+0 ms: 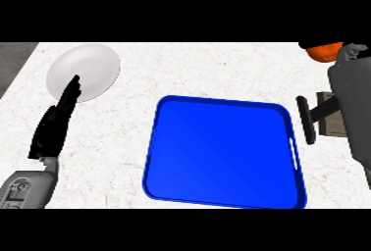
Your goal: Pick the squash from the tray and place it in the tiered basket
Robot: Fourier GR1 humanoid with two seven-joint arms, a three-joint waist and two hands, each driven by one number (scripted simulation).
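**Status, squash**
- Squash (322, 50): orange, top-right corner of view, well apart from the tray. Only part of it shows; the rest is cut by the view edge and by the R forearm (351, 98).
- It sits at the far end of that raised forearm, so judged carried, not lying on the counter (217, 68).
- R hand is not made out separately; whether it is closed on the squash: cannot tell.

**Containers**
- Tray (217, 147): blue, centre of counter, nothing in it. Pick step judged done.
- Dark block w/ a black bar (330, 117), just beside the tray's right rim and partly behind the forearm: prob. part of the tiered basket. Contents hidden.
- Squash shows beyond this block in view, not in it. Place step not yet done.
- Plate (83, 71): white, far left, nothing on it. No role in task.

**L hand**
- L hand (62, 115): left of the tray, fingers straight and together, pointing away from the robot, tips overlapping the plate's near edge. Holds nothing; resting, clear of the R arm's work area.
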